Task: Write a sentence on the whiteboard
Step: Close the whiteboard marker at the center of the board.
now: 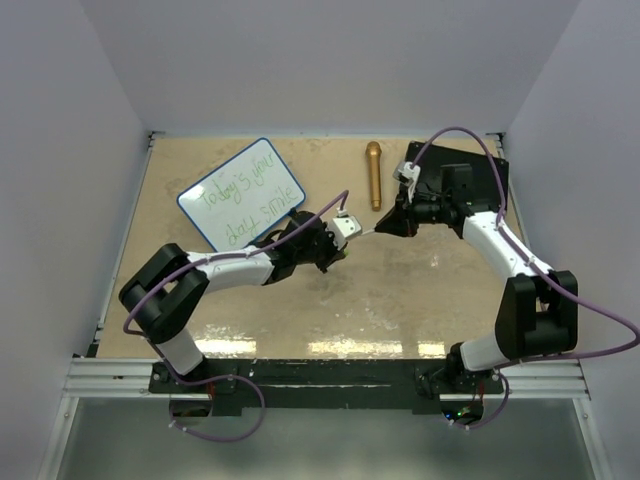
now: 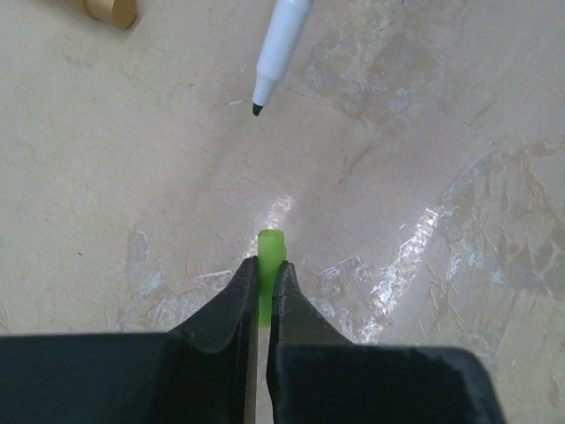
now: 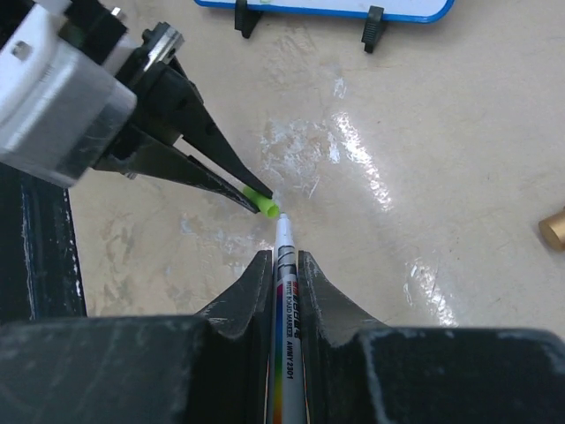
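The whiteboard (image 1: 240, 192) lies at the back left, blue-rimmed, with green handwriting on it. Its lower rim and black clips (image 3: 373, 26) show at the top of the right wrist view. My left gripper (image 2: 265, 265) is shut on a green marker cap (image 2: 271, 247), held above the table's middle (image 1: 352, 238). My right gripper (image 3: 282, 258) is shut on a white marker (image 3: 287, 300), uncapped, with its tip pointing at the cap (image 3: 267, 206) and just short of it. In the left wrist view the marker (image 2: 282, 35) hangs ahead of the cap, apart from it. The two grippers face each other (image 1: 388, 226).
A gold cylinder (image 1: 373, 175) lies at the back centre, just behind the grippers; its end shows in the wrist views (image 3: 554, 228). A black rectangular case (image 1: 470, 175) lies at the back right under the right arm. White walls close in the table on three sides.
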### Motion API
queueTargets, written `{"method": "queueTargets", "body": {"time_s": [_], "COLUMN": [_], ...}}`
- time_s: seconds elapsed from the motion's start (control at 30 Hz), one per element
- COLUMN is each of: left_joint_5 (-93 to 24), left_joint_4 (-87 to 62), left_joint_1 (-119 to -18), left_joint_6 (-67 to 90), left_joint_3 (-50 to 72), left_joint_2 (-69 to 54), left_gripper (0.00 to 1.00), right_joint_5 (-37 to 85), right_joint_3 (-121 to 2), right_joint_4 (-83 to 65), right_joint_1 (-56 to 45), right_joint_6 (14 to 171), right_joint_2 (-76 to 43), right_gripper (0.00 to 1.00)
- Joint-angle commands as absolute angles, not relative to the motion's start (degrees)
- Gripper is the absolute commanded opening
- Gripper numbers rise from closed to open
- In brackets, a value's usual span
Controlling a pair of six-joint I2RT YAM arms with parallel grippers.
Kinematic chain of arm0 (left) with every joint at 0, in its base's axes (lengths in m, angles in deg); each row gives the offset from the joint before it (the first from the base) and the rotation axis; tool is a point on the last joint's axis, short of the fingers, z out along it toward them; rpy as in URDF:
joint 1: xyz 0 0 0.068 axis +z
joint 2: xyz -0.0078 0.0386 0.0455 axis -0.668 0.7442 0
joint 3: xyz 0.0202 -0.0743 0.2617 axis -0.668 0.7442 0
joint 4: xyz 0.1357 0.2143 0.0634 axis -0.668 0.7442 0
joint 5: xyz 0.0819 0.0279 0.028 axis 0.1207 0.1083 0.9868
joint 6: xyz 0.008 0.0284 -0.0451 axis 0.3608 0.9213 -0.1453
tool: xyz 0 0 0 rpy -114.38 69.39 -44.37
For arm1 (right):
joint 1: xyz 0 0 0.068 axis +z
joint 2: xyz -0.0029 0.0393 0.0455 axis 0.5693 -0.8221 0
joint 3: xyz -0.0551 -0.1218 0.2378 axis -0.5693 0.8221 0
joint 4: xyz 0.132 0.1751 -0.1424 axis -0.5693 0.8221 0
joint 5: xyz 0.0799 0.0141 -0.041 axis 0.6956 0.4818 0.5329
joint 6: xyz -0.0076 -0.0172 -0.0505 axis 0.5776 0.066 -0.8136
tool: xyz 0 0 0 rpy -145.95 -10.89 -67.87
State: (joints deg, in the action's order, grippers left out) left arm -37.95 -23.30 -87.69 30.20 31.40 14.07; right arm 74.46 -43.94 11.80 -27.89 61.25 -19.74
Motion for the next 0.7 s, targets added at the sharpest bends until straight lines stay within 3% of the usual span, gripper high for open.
{"method": "queueTargets", "body": {"time_s": [0.0, 0.67], "left_joint_5": [-41.3, -37.7], "left_joint_4": [-36.7, -42.6], "left_joint_1": [-87.5, -87.2], "left_joint_6": [29.6, 29.2], "left_joint_3": [35.7, 38.0], "left_joint_2": [10.9, 9.5], "left_gripper": [0.00, 0.00], "right_joint_5": [76.9, 74.3], "right_joint_3": [-43.6, -44.2], "right_joint_4": [8.6, 10.8], "right_joint_1": [-26.8, -23.5], "right_joint_6": [63.4, 61.8], "right_joint_2": [-19.1, -21.7], "right_gripper": [0.00, 0.00]}}
